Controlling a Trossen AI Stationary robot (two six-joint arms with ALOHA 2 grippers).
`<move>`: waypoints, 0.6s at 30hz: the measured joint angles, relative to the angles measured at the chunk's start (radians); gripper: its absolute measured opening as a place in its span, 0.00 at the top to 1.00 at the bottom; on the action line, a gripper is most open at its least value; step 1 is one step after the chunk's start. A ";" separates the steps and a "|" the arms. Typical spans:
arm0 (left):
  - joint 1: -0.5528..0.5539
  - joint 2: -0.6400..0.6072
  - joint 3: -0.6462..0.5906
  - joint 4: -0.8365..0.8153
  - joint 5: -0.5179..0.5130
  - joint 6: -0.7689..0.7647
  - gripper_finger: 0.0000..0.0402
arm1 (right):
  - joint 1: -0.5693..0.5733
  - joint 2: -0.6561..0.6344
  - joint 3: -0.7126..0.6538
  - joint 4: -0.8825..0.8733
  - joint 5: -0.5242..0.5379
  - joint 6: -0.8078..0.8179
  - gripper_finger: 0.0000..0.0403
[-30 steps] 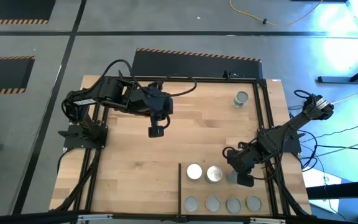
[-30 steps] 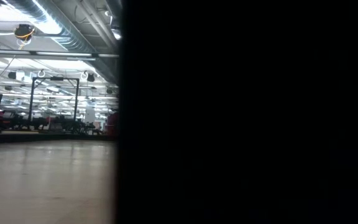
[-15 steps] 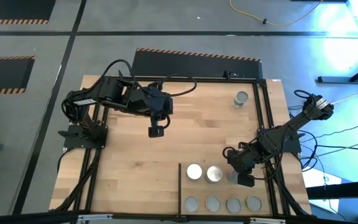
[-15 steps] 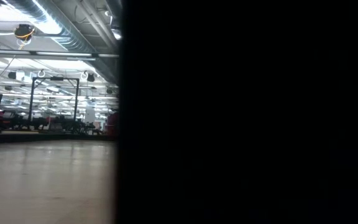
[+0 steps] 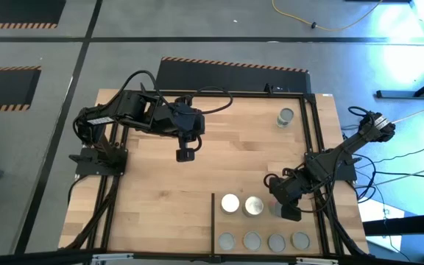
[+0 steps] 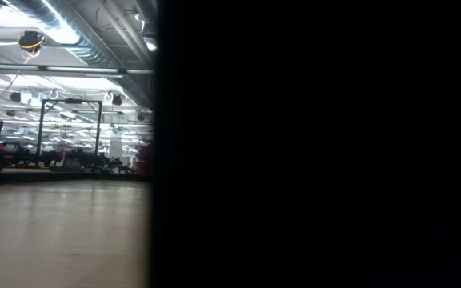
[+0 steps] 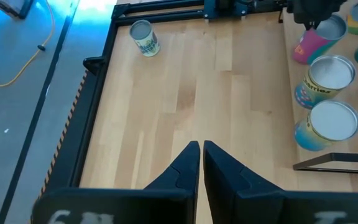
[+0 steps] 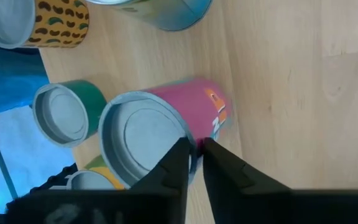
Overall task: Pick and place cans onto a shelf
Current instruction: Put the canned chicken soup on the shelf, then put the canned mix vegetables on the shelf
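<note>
My right gripper hangs low over the shelf, the board right of the black divider bar, shut on a pink can with a grey recessed top. Two white-topped cans stand beside it, and several grey-topped cans line the near edge. One more can stands upright alone at the far right. My left gripper hovers shut and empty above the table's middle. In the high view my right gripper hides most of the pink can. My right gripper has the pink can's top rim between its two fingers, one finger over the recessed lid and one outside on the pink wall. The fingers come from above, pointing steeply down. The can stands upright on the shelf board.
A black frame rail borders the table on the right, close behind my right arm. Bare wood lies between the lone far can and the shelf. In the low view a dark shape blocks most of the picture.
</note>
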 joint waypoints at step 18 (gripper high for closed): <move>0.000 0.000 0.000 0.000 -0.068 0.013 0.96 | 0.000 -0.025 0.137 -0.127 -0.003 -0.008 0.81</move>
